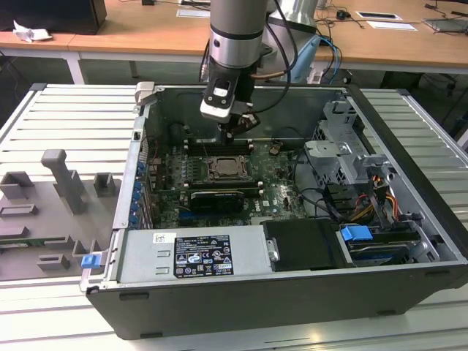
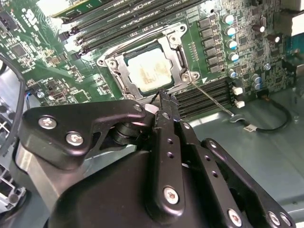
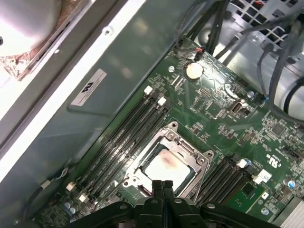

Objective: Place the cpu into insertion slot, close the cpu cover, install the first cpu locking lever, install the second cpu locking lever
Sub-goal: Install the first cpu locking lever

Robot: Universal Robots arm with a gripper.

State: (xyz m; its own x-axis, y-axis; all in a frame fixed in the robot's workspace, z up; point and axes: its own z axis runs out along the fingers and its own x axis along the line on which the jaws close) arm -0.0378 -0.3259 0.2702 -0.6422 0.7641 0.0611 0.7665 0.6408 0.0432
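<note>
The cpu (image 2: 149, 71) lies flat in the insertion slot (image 1: 223, 168) near the middle of the motherboard (image 3: 213, 109), between its memory slots (image 3: 128, 137), with the cpu cover (image 2: 175, 45) down around it. The gripper (image 2: 164, 97), fingers pinched together on nothing, hovers over one edge of the cover, near a thin locking lever (image 2: 211, 97) angling out from a cover corner. The lever step seems in hand: press squarely on the rod, guiding it under its catch without scraping the board.
</note>
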